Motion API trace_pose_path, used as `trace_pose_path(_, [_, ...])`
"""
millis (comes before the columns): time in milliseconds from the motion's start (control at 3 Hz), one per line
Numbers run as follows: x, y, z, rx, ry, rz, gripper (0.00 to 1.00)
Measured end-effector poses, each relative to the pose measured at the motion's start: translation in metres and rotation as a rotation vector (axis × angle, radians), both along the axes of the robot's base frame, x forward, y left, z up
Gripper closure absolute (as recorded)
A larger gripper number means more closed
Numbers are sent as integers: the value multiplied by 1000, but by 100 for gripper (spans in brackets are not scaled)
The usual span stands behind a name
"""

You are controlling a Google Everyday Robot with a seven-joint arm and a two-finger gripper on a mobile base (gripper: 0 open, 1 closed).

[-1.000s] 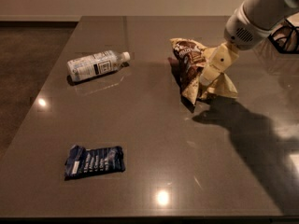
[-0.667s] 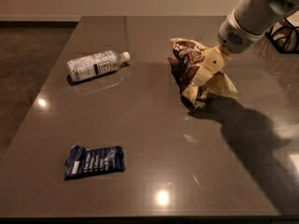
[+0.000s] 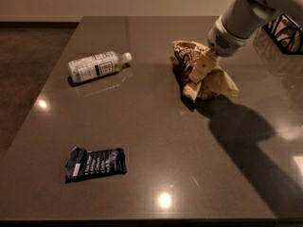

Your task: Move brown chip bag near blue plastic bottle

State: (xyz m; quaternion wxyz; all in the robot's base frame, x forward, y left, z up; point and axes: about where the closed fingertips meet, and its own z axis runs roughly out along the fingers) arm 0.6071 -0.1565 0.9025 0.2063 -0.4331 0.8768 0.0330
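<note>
Task is standing at an early stage: the gripper (image 3: 201, 67) is closing on the upper fold of the brown chip bag (image 3: 217, 83), its jaws not yet together on the foil as far as can be seen. The bag is sitting well apart from the blue plastic bottle (image 3: 94, 66), off toward the bottle's cap end. The bottle is lying on its side on the table (image 3: 151, 126), untouched. A dark blue packet (image 3: 96, 163) is lying nearer the camera than the bottle and is playing no part. The grasp is still under way; the carry toward the bottle and the release are remaining. Against the earlier frames, the arm is shifting slightly toward the bottle and downward, and the bag is still resting on the table, while bottle and packet are keeping their places.
</note>
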Motion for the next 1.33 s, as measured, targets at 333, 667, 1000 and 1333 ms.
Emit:
trace_pose_path(333, [2,20,5,3,10,21,64])
trace_pose_path(667, [8,46,15,0,5,68,87])
trace_pose_path(1000, [18,81,26,3,-6,139,100])
trace_pose_path(1333, [26,111,33,6,-17,197,100])
